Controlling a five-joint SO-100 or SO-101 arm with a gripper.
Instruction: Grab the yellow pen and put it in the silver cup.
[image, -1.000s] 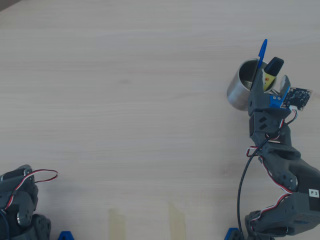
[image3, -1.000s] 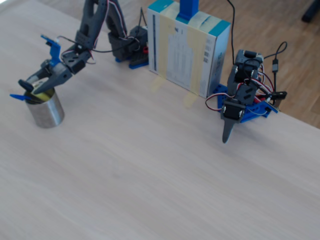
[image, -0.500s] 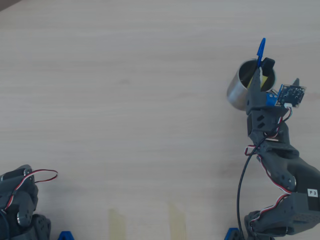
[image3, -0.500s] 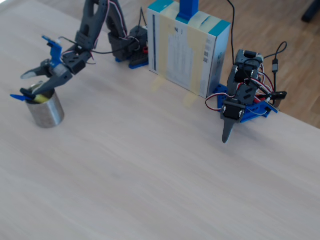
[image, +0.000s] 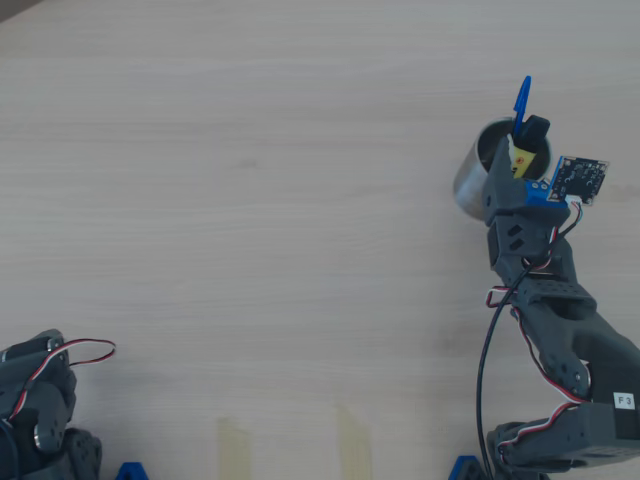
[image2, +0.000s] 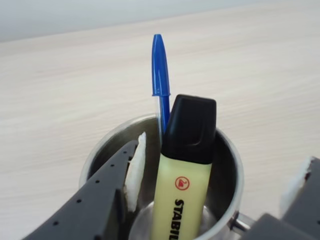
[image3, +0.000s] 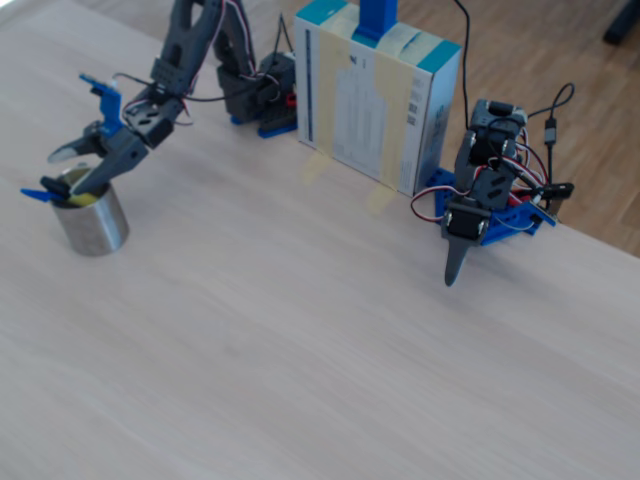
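The silver cup (image: 471, 187) stands at the table's right in the overhead view. The yellow pen (image2: 182, 192) stands upright inside the cup (image2: 100, 147), its black cap above the rim, next to a thin blue-capped pen (image2: 159, 65). My gripper (image2: 225, 150) is open, one finger reaching inside the cup's left wall and the other outside on the right, neither touching the yellow pen. From above, my gripper (image: 525, 172) covers part of the cup, and the yellow pen (image: 520, 156) shows between the fingers. In the fixed view my gripper (image3: 75, 168) hovers over the cup (image3: 95, 225).
A blue-and-white box (image3: 375, 95) stands at the table's back edge. A second, idle arm (image3: 480, 205) sits to its right, also seen at the overhead view's lower left (image: 35, 410). Two tape strips (image: 235, 450) lie near the back edge.
The gripper opened and let go of the yellow pen, which dropped deeper into the cup. The arm then shifted slightly and stays over the cup.
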